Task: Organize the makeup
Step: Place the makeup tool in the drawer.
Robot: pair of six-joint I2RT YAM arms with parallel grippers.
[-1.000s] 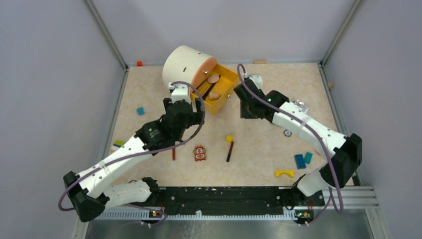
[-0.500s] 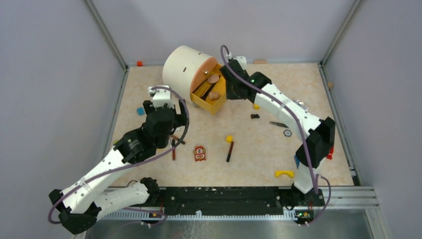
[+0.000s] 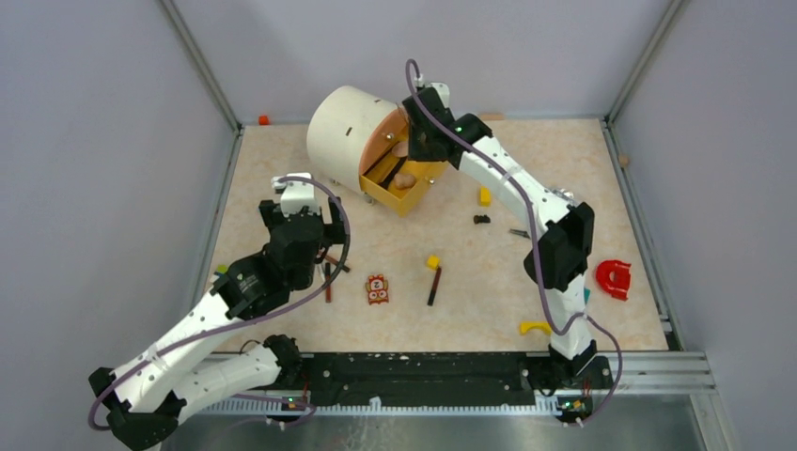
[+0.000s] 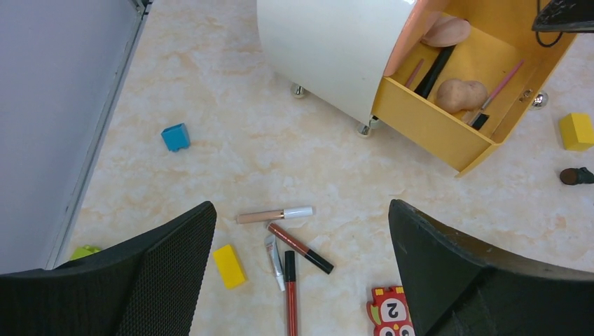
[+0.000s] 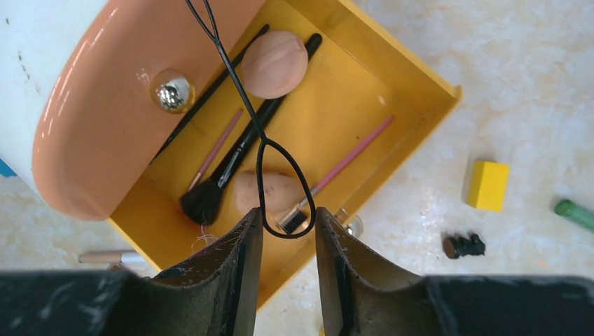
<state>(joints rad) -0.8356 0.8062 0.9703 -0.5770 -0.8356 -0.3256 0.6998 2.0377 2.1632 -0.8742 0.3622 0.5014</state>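
My left gripper (image 4: 301, 206) is open and empty above loose makeup sticks on the table: a beige stick with a white cap (image 4: 274, 214), a brown stick with a black cap (image 4: 300, 248), a small silver tube (image 4: 274, 260) and a red stick (image 4: 290, 301). My right gripper (image 5: 287, 213) is part open, with the black wire-loop tool (image 5: 284, 185) between its fingers, held over the open yellow drawer (image 5: 413, 77) of the white round box (image 3: 343, 127). The drawer holds two peach puffs (image 5: 274, 63), a black brush (image 5: 231, 164) and pink brushes (image 5: 354, 157). Another brown stick (image 3: 433, 285) lies mid-table.
Around the sticks lie a yellow block (image 4: 230, 265), a blue block (image 4: 176, 136) and the owl toy (image 4: 389, 315). Right of the drawer are a yellow block (image 5: 488, 185), a small black piece (image 5: 464, 245) and a green stick (image 5: 574, 213). A red horseshoe (image 3: 613, 278) and a yellow arch (image 3: 536, 328) lie right.
My left arm has drawn back from the drawer, left and nearer, to above the loose sticks. My right arm has swung left and away, up to the open drawer.
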